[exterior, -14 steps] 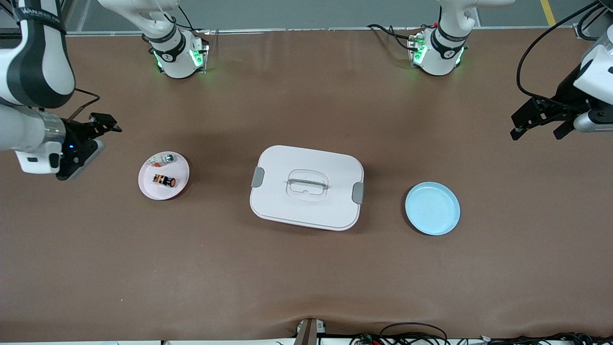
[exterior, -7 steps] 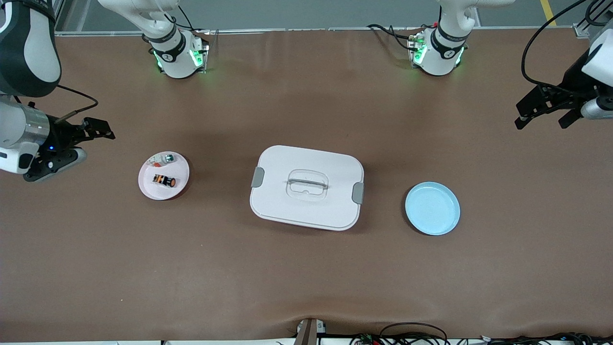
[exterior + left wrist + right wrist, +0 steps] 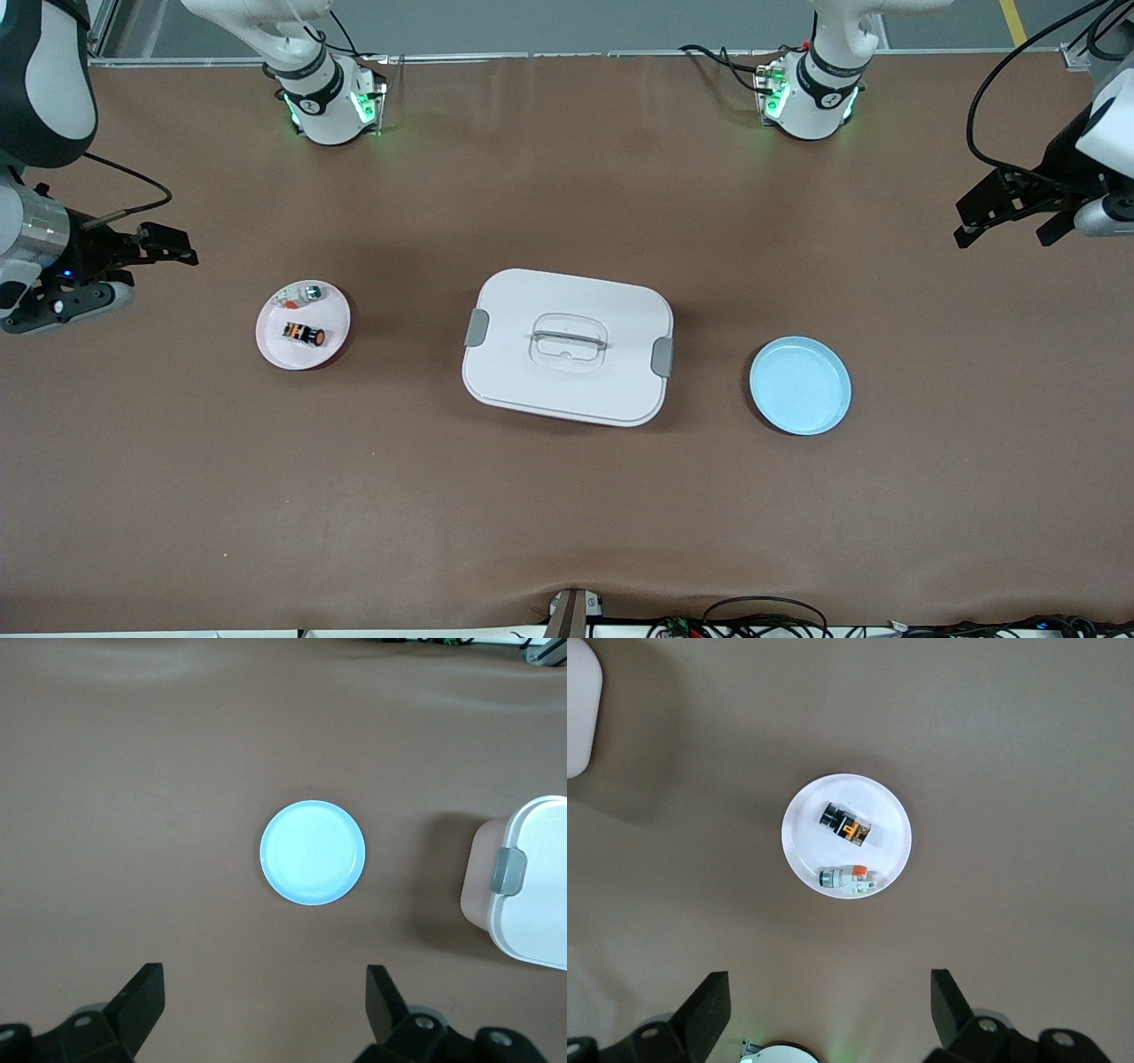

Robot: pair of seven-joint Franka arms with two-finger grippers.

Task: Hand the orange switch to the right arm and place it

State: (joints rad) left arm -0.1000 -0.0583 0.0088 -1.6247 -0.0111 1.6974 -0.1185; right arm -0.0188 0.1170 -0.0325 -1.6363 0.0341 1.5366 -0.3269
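Observation:
The orange switch (image 3: 304, 334), a tiny black block with an orange end, lies on a small pale pink plate (image 3: 332, 312) toward the right arm's end of the table. It also shows in the right wrist view (image 3: 849, 827) on that plate (image 3: 802, 815). My right gripper (image 3: 168, 246) is open and empty, over bare table beside the plate, apart from it; in its wrist view (image 3: 830, 992) the jaws stand wide. My left gripper (image 3: 1005, 221) is open and empty over the table's other end, shown wide open in its wrist view (image 3: 266, 988).
A whitish piece with a green tip (image 3: 301, 294) shares the pink plate (image 3: 849, 877). A white lidded box (image 3: 567, 346) with grey latches stands mid-table (image 3: 532, 895). An empty light blue plate (image 3: 800, 385) lies toward the left arm's end (image 3: 313, 852).
My right arm has drawn back toward its end of the table, away from the pink plate. My left gripper has shifted slightly. The switch and plates have not moved.

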